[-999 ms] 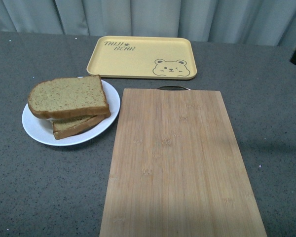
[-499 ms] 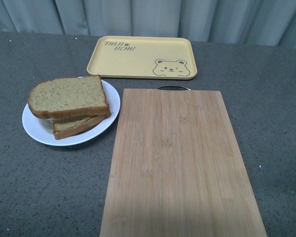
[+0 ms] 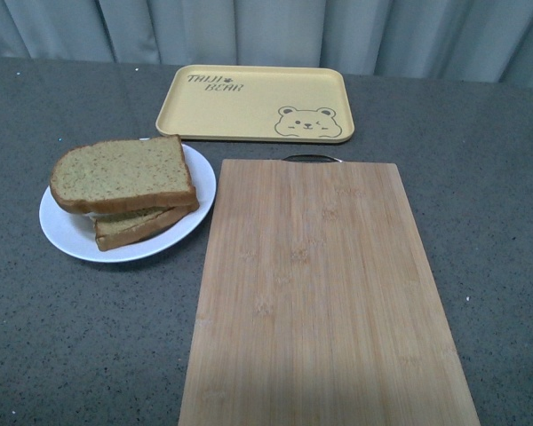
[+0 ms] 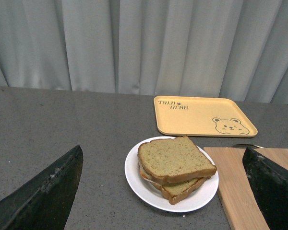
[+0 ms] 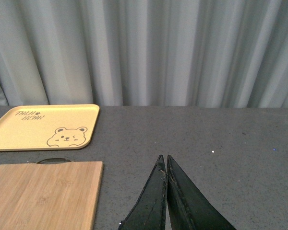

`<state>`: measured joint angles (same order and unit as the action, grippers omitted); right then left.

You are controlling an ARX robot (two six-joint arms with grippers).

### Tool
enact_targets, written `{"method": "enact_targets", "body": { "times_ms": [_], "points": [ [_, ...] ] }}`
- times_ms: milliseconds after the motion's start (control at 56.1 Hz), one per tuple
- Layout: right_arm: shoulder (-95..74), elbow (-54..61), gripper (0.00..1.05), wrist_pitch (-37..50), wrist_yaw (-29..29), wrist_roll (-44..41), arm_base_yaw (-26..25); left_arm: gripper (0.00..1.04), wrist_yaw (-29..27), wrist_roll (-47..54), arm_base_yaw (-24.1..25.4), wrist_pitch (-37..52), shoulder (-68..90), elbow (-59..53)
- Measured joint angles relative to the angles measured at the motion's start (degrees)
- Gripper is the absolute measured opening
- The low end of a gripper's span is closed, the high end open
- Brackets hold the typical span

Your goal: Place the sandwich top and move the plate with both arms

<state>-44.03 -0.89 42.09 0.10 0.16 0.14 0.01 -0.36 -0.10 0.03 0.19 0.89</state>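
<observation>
lower slice [image 3: 135, 225]: mostly hidden under sandwich top [image 3: 123, 172]; what lies between them unclear | cutting board [image 3: 324, 293]: near end cut off in front view | left fingers [image 4: 43, 191]: bases out of frame

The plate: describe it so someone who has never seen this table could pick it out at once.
Start at the big bamboo cutting board in the middle of the grey table. Beside its far left corner sits the plate, nearer than the yellow bear-print tray. It is the only round, white item, and it carries two stacked brown bread slices.
</observation>
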Motion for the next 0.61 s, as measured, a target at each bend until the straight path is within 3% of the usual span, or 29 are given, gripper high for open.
{"method": "enact_targets", "body": {
  "times_ms": [607],
  "points": [
    [21.4,0.7,0.01,-19.4,0.0,0.0,0.0,0.98,0.0,0.0,0.0,0.0,0.0,0.0]
  ]
}}
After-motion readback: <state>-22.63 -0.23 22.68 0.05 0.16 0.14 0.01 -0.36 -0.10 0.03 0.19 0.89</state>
